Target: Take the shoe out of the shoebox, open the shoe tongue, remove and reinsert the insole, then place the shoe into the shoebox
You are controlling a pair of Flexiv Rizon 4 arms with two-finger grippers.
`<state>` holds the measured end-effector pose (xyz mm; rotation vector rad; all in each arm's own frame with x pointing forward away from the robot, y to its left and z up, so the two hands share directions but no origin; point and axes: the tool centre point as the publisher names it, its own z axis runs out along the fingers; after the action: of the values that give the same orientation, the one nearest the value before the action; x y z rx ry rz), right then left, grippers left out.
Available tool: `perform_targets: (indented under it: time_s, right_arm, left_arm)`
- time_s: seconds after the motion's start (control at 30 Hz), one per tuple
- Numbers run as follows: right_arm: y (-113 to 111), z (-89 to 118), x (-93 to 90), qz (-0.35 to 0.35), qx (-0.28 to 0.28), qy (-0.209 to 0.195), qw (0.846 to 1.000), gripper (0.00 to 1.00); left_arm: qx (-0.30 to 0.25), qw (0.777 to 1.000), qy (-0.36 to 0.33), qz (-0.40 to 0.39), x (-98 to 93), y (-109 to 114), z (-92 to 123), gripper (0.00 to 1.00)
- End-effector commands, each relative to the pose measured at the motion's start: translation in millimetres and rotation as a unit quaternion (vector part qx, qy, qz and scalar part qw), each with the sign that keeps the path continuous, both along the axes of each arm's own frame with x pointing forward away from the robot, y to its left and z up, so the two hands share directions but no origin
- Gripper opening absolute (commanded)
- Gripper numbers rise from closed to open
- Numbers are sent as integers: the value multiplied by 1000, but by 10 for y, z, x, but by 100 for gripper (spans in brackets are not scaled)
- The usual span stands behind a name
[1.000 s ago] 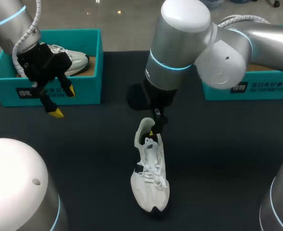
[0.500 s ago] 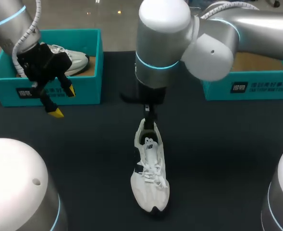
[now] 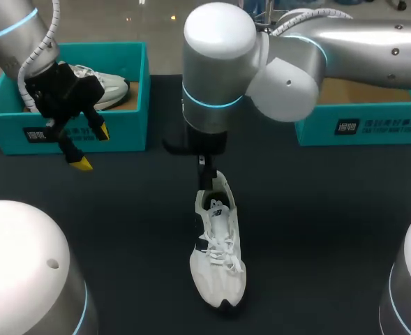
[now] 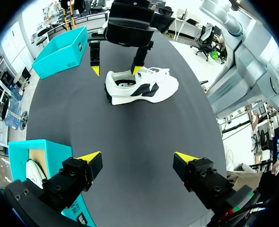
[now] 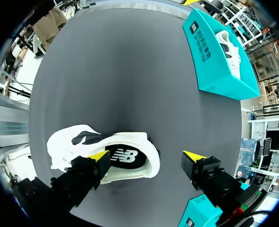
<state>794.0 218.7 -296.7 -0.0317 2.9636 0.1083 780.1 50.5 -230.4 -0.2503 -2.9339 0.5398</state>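
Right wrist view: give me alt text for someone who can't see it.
A white shoe stands on the dark table under the right gripper, whose open jaws straddle its heel, the insole showing. Ahead across the table, a teal shoebox holds a second white shoe.

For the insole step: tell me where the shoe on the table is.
In the head view the shoe lies at the table's middle, toe toward the camera, heel just under the right gripper.

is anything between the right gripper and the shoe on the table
Nothing visible does. The right gripper is open directly over the heel end of the white shoe, one finger at the shoe's opening and the other out past the heel.
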Motion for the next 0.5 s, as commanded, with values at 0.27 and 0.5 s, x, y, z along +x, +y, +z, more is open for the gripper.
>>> perform_targets:
  time_s: [0.27, 0.5]
  right_arm:
    - [-100, -52, 53, -11, -24, 16, 1000, 100]
    - [-174, -198, 153, -21, -27, 11, 999, 100]
  left_arm:
    - [1, 1000, 0, 0, -4, 3, 0, 100]
    - [1, 1000, 0, 0, -4, 3, 0, 100]
